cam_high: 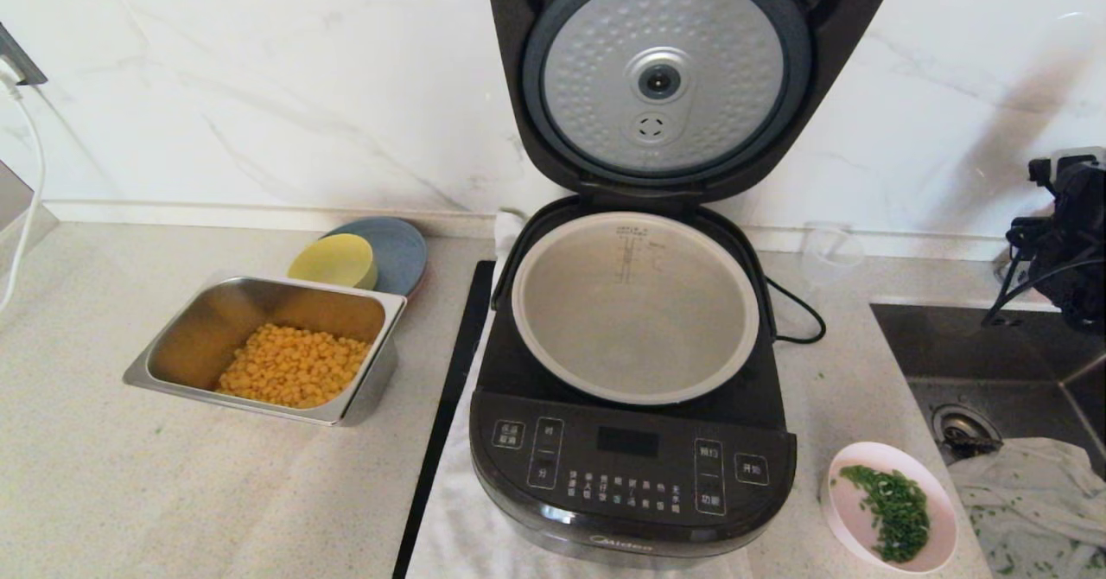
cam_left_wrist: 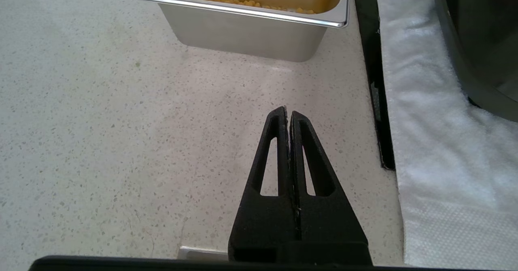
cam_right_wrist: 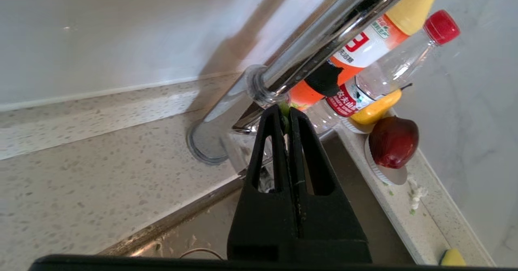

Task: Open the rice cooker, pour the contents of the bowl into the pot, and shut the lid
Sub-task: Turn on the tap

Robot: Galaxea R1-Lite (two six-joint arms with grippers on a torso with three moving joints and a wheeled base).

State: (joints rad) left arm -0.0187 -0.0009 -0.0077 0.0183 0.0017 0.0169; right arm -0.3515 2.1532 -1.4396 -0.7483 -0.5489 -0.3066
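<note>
The black rice cooker [cam_high: 631,467] stands in the middle of the counter. Its lid [cam_high: 665,78] is swung up against the wall, with the dimpled silver underside facing me. The light-grey pot [cam_high: 635,255] sits inside the cooker and looks empty. At the cooker's front right, the pale-pink bowl [cam_high: 851,518] of chopped green herb rests on the counter. My right gripper [cam_right_wrist: 286,111] is shut at the faucet base above the sink, with a green scrap at its tips. The right arm [cam_high: 1067,233] shows at the right edge. My left gripper [cam_left_wrist: 288,111] hangs shut over bare counter.
A steel tray [cam_high: 216,320] of corn, a yellow bowl [cam_high: 333,261] and a blue-grey plate [cam_high: 397,251] sit left of the cooker. A sink [cam_high: 994,346] with a cloth [cam_high: 1028,484] lies to the right. Around the faucet [cam_right_wrist: 307,40] stand bottles [cam_right_wrist: 364,40] and a red fruit [cam_right_wrist: 392,141].
</note>
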